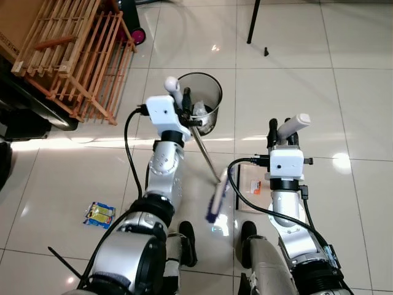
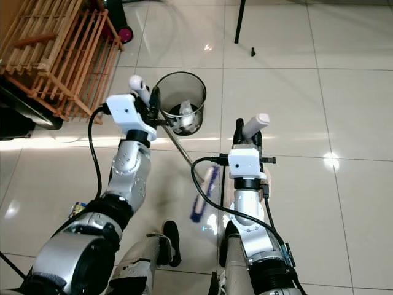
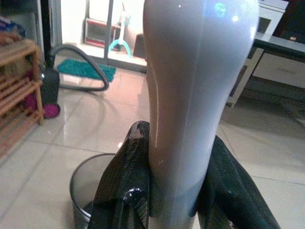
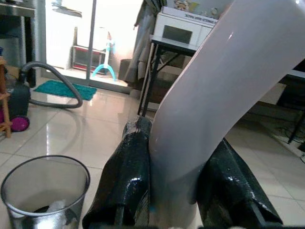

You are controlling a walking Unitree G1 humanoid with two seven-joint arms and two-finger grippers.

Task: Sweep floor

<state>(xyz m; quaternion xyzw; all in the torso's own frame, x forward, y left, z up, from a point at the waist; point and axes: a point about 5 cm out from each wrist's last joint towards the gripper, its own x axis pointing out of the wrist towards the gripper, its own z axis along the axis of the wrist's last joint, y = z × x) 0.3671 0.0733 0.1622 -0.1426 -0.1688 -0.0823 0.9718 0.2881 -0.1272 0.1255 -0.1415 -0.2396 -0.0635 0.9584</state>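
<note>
Gripping the broom handle, the left end effector is clamped tight; the right end effector clasps the dustpan handle. The brush head is well away from the mesh bin; swinging wide could topple it.

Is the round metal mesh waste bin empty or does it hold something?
Not empty: the metal mesh bin stands upright with pale crumpled rubbish at its bottom.

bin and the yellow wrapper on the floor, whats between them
In the left eye view, the left arm and its black cable cross between the bin and the yellow wrapper; the tile there otherwise looks bare.
</note>
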